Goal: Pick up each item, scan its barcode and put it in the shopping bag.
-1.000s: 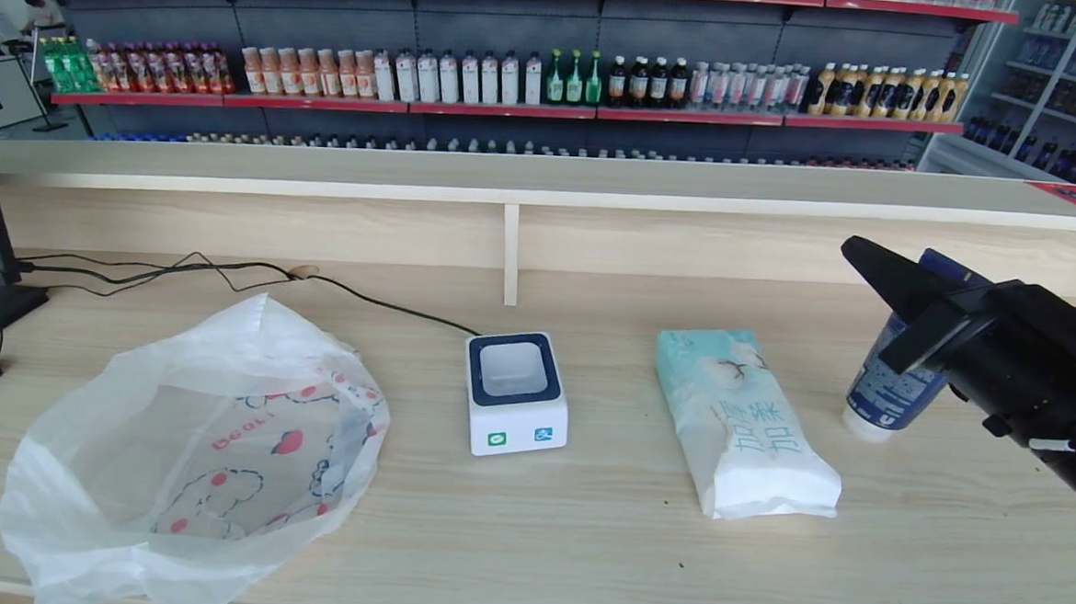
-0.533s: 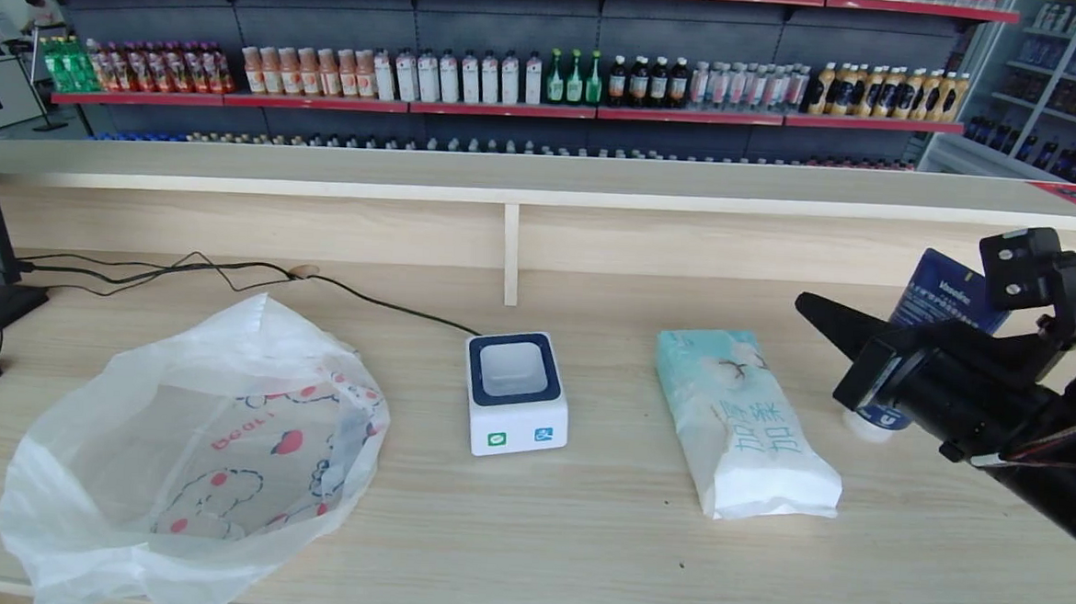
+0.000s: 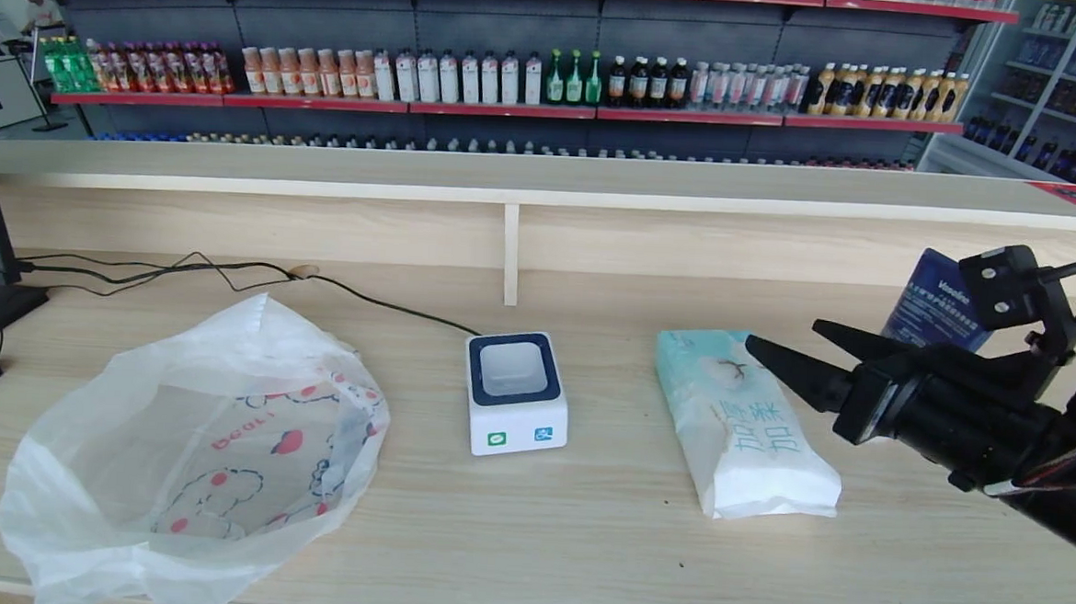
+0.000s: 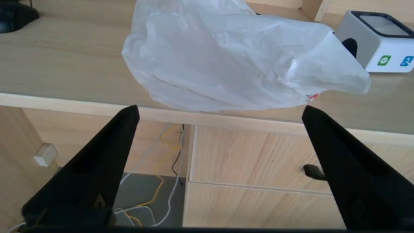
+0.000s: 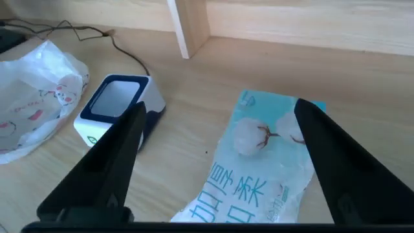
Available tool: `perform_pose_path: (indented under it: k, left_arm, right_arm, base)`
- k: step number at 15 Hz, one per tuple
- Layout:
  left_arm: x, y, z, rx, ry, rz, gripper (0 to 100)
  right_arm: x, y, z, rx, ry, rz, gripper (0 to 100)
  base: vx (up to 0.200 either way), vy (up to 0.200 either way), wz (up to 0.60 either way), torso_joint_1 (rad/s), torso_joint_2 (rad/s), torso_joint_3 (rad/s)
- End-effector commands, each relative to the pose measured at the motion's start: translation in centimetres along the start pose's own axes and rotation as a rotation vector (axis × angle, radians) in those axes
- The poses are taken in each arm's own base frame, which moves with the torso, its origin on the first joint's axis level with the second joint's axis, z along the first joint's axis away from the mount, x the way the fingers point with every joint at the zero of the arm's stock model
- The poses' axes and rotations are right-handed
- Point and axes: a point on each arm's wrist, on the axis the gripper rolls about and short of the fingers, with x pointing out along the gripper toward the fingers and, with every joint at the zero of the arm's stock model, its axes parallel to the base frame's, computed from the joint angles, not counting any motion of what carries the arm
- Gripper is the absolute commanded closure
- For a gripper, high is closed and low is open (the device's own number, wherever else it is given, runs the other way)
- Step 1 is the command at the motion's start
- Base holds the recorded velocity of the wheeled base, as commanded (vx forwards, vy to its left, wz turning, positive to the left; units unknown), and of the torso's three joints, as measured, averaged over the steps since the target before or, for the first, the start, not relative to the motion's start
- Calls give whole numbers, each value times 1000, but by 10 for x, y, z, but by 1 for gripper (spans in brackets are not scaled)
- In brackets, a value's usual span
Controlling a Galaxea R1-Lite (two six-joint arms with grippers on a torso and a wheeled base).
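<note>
Scene lit brightly and evenly. Faint soft shadows cast on surface (image 3: pixel 581 544). Shelf (image 3: pixel 502 110) edges bowed near head-view borders.

I logged the tissue pack (image 3: pixel 743 423) teal fading to white with a cotton print; scanner (image 3: pixel 516 395) white, navy-rimmed; bag (image 3: pixel 189 449) translucent white, red-spotted; tube (image 3: pixel 932 300) dark blue.

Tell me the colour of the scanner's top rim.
Dark navy; the scanner body is white. Clearest in the head view.
</note>
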Motion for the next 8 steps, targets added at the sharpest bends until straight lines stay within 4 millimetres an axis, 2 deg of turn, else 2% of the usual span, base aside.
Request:
perform_pose_path:
  k: [1, 3, 5, 6, 8]
  left_arm:
    - [0, 0, 0, 0, 0, 1, 0]
    - [0, 0, 0, 0, 0, 1, 0]
    - [0, 0, 0, 0, 0, 2, 0]
    - [0, 0, 0, 0, 0, 1, 0]
    - [0, 0, 0, 0, 0, 1, 0]
  right_arm:
    - [16, 0, 13, 63, -43, 11, 0]
    - [18, 14, 7, 131, -18, 50, 0]
    - [18, 15, 3, 134, 27, 30, 0]
    - [22, 7, 10, 134, 90, -12, 0]
    - [27, 4, 24, 141, 149, -31, 0]
  base:
    - [0, 0, 0, 0, 0, 0]
    - [0, 0, 0, 0, 0, 0]
    - [0, 0, 0, 0, 0, 0]
    - [0, 0, 0, 0, 0, 0]
    - [0, 0, 0, 0, 0, 0]
